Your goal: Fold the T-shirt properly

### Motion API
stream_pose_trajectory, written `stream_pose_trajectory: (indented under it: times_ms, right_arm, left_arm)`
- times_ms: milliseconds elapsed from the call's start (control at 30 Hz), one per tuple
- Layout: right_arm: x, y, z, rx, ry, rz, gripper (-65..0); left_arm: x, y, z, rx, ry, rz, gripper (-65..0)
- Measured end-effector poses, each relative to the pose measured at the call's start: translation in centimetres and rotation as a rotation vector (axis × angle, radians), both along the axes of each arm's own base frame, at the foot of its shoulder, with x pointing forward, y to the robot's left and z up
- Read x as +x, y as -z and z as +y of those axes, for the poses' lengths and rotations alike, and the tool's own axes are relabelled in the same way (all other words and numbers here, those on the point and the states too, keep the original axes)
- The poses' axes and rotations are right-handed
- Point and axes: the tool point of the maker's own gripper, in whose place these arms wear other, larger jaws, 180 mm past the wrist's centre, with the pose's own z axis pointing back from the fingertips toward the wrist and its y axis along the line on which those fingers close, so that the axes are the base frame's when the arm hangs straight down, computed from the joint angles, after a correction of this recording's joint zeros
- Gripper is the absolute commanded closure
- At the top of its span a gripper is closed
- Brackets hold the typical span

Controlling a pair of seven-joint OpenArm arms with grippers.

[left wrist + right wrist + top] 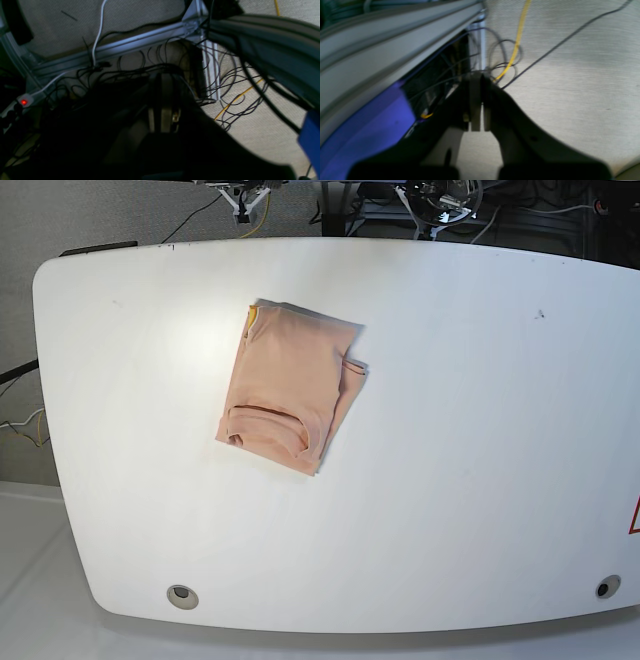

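Where the white table (pixel 450 430) spreads widest, bare surface rings the T-shirt (pixel 285 385), a peach bundle folded into a rough rectangle left of centre, neck opening toward the near edge, a yellow tag at its far corner. Nothing stands beside it. Off the table, the left gripper (pixel 162 100) hangs pinched together and empty above tangled cables (pixel 155 60); the right gripper (pixel 477 100) likewise, pressed closed, beside a yellow cable (pixel 517 37).
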Motion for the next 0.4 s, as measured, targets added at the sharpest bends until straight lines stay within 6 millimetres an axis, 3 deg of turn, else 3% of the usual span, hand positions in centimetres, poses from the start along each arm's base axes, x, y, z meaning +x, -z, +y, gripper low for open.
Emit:
stream_pose_trajectory:
  times_ms: [400]
  right_arm:
    - [-0.24,0.11,-0.10,-0.030,-0.002,0.006,0.0]
  left_arm:
    - [0.20,-0.01,0.07,0.003,0.000,-0.004,-1.9]
